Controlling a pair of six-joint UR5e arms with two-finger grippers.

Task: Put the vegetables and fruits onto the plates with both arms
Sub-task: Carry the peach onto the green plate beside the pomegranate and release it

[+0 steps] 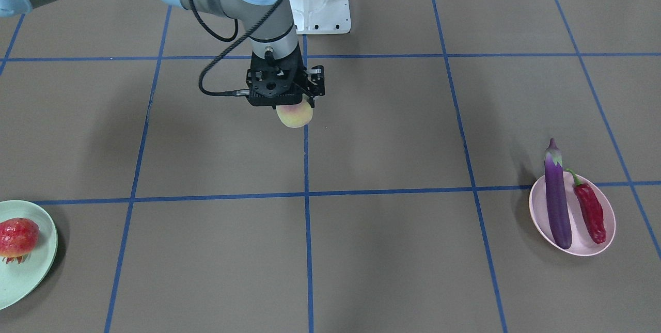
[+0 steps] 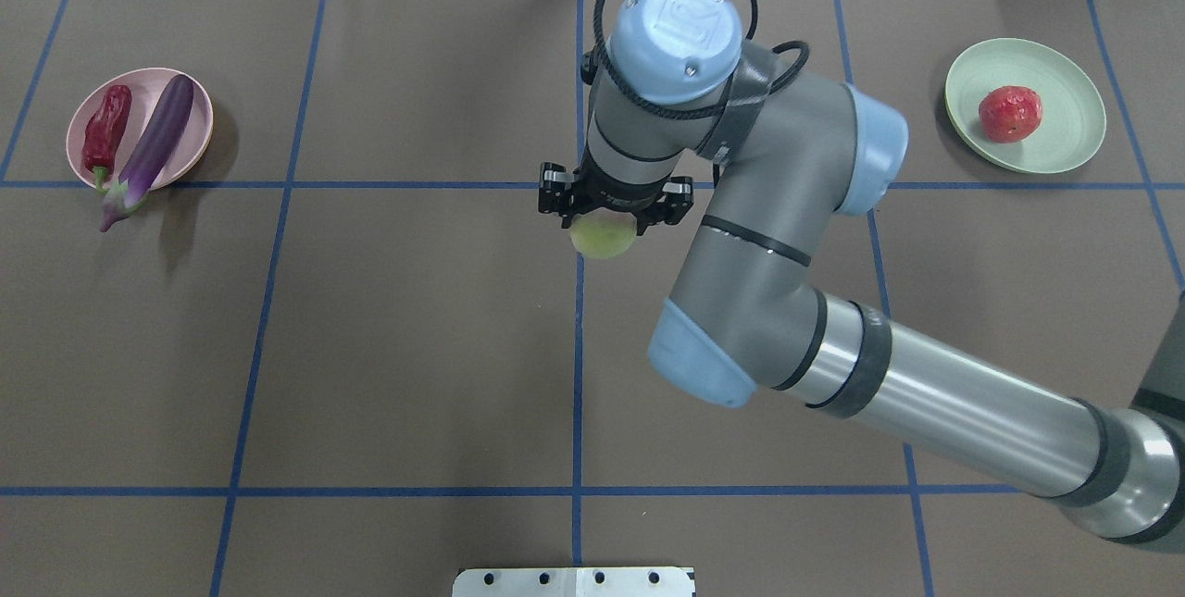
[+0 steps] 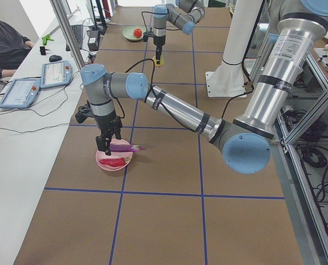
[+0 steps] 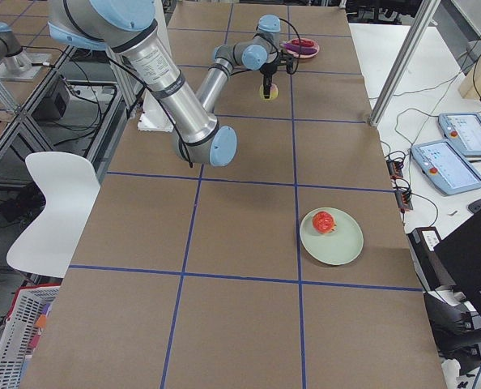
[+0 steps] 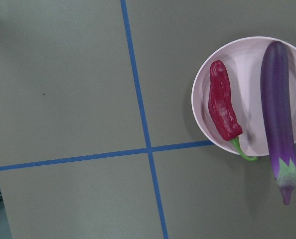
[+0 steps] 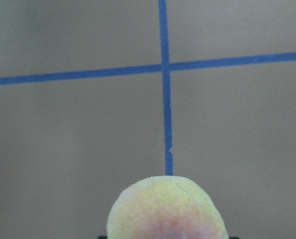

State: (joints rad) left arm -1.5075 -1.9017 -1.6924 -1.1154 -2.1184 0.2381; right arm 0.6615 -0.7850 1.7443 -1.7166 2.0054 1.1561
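Note:
My right gripper [image 1: 289, 101] [image 2: 606, 216] is shut on the pale yellow-green peach [image 1: 295, 115] [image 2: 604, 236] [image 6: 165, 209], well above the table's middle. The peach does not touch the table. The pomegranate [image 1: 18, 237] [image 2: 1009, 113] lies on the mint green plate [image 1: 31, 271] [image 2: 1065, 139]. The purple eggplant [image 1: 557, 199] [image 2: 153, 143] [image 5: 277, 104] and the red chili [image 1: 590, 211] [image 2: 105, 130] [image 5: 222, 107] lie on the pink plate [image 1: 582, 242] [image 2: 143, 79] [image 5: 247, 74]. The eggplant's cap hangs over the rim. My left gripper [image 3: 107, 142] shows only in the exterior left view, high above the table. It is open.
The white robot base [image 1: 323, 2] [image 2: 574, 581] stands at the robot's table edge. Blue tape lines [image 2: 579, 375] grid the brown table. Tablets [image 3: 53, 74] and a seated person [image 3: 4, 44] are beside the far edge, with frame posts [image 3: 70, 33] around.

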